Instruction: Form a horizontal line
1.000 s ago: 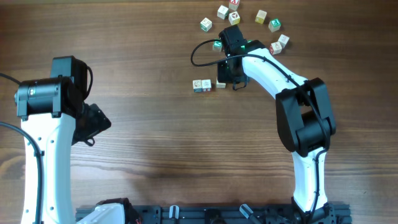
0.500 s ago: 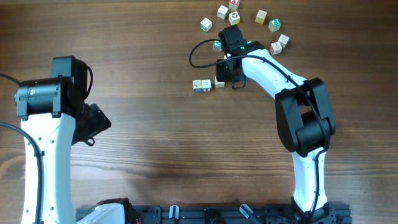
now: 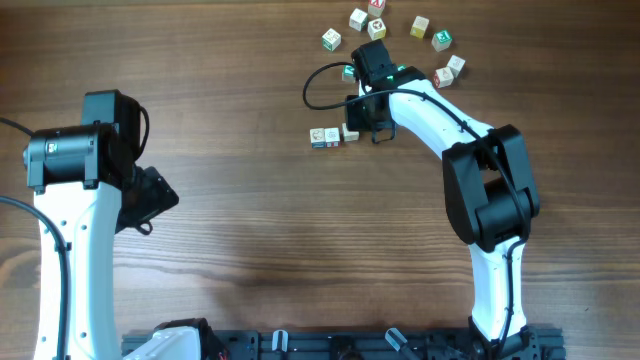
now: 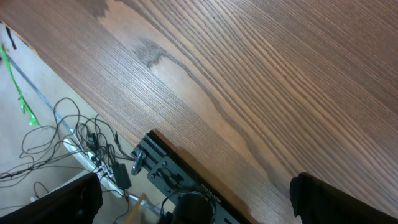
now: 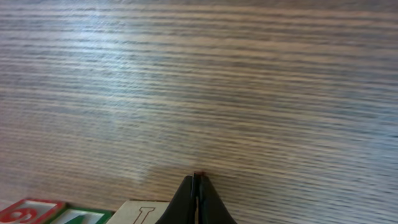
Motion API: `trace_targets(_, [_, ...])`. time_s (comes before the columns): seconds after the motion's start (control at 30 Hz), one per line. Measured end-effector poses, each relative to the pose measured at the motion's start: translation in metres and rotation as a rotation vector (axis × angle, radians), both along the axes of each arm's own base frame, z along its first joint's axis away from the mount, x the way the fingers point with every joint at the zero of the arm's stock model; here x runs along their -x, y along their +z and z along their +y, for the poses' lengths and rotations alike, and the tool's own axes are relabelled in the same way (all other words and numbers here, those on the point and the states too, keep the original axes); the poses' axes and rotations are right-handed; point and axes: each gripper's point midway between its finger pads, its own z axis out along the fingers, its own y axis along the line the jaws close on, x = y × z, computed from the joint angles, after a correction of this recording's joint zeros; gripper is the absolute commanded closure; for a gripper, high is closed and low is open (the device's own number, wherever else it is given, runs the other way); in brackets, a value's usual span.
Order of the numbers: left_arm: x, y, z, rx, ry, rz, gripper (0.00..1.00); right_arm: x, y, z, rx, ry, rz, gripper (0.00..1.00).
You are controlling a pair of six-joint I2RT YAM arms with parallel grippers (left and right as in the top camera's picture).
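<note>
The horizontal line [image 3: 325, 137] is two touching letter cubes with a third tan cube [image 3: 351, 131] at its right end, set slightly higher. My right gripper [image 3: 366, 122] is shut and empty, fingertips down on the table right beside that third cube. In the right wrist view the shut fingers [image 5: 198, 179] touch the wood, with the tan cube [image 5: 142, 213], a green-faced cube [image 5: 81, 216] and a red-faced cube [image 5: 28, 210] along the bottom left. My left gripper [image 3: 150, 200] is open and empty at the far left, its jaws [image 4: 199, 199] over the table.
Several loose letter cubes lie scattered at the back right, such as a green-faced one [image 3: 441, 40], one at the far top [image 3: 358, 19] and one behind the right wrist [image 3: 350, 72]. The table's front edge, black rail [image 4: 186, 186] and floor cables [image 4: 62, 124] show in the left wrist view.
My right gripper has shifted slightly left and back, and the third tan cube has slid with it toward the two joined cubes. The left arm has not moved.
</note>
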Motion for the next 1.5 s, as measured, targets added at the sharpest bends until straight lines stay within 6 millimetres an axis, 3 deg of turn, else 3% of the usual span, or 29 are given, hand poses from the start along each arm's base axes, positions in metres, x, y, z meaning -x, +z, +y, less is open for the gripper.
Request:
trace_targets(0.6, [0.000,0.000,0.000,0.000,0.000,0.000,0.00,0.004,-0.001,0.000,-0.007,-0.017,0.021,0.95])
trace_targets(0.77, [0.000,0.000,0.000,0.000,0.000,0.000,0.00,-0.017,0.003,-0.011,0.062,-0.100,-0.079,0.95])
trace_targets(0.93, [0.000,0.000,0.000,0.000,0.000,0.000,0.00,-0.041,0.016,0.003,0.009,-0.045,-0.191,0.95])
trace_targets(1.07, [0.000,0.000,0.000,0.000,0.000,0.000,0.00,-0.035,0.015,0.014,-0.021,0.022,-0.175,0.95])
trace_targets(1.27, [0.000,0.000,0.000,0.000,0.000,0.000,0.00,-0.017,0.008,0.015,-0.015,0.056,-0.104,0.95])
trace_targets(1.5, [0.000,0.000,0.000,0.000,0.000,0.000,0.00,-0.010,0.007,0.023,-0.016,0.077,-0.090,0.95])
